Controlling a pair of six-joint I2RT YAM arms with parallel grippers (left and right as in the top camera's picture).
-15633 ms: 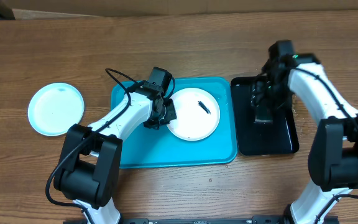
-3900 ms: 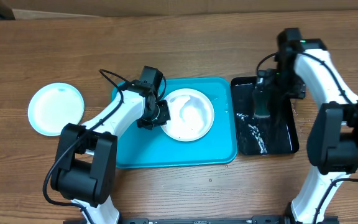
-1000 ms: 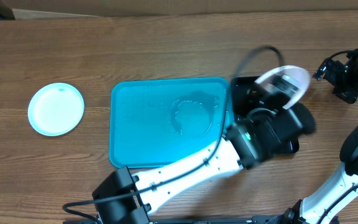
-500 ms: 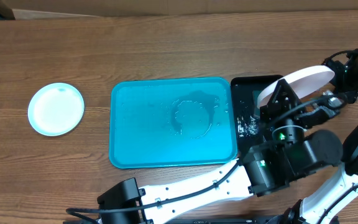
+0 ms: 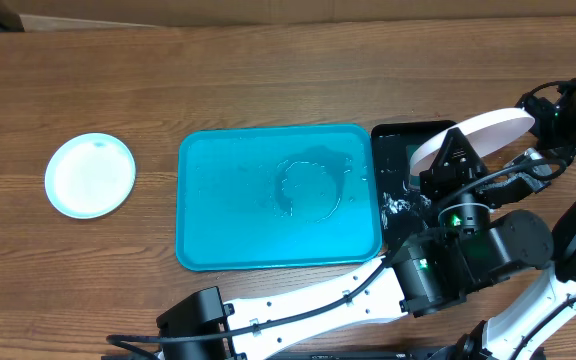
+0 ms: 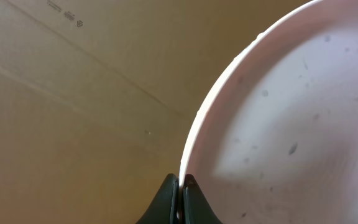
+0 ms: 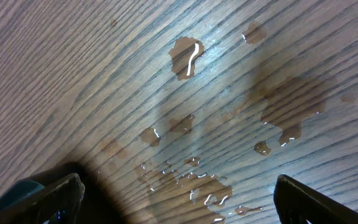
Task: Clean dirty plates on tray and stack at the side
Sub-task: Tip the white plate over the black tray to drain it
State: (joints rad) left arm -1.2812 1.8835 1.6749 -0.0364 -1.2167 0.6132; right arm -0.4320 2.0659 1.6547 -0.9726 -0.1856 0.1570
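Observation:
My left gripper [image 6: 182,186] is shut on the rim of the white plate [image 6: 291,124], which shows small specks. In the overhead view the white plate [image 5: 480,133] is held tilted, high above the table, over the right end of the black tray. The turquoise tray [image 5: 228,215] holds no plate, only a film of water [image 5: 313,185]. The light cyan plate [image 5: 90,175] lies on the table at the far left. The yellow-green plate is out of view. My right gripper [image 7: 179,202] is open and empty above wet wood, at the far right edge [image 5: 558,112].
The glossy black tray [image 5: 396,150] sits right of the turquoise tray, with water drops on it. Puddles [image 7: 188,56] lie on the wooden table under my right gripper. My left arm [image 5: 368,285] crosses the front of the table.
My left arm has lifted the white plate higher and to the right, above the black tray. In the last half second it has barely moved. My right arm stays at the right edge.

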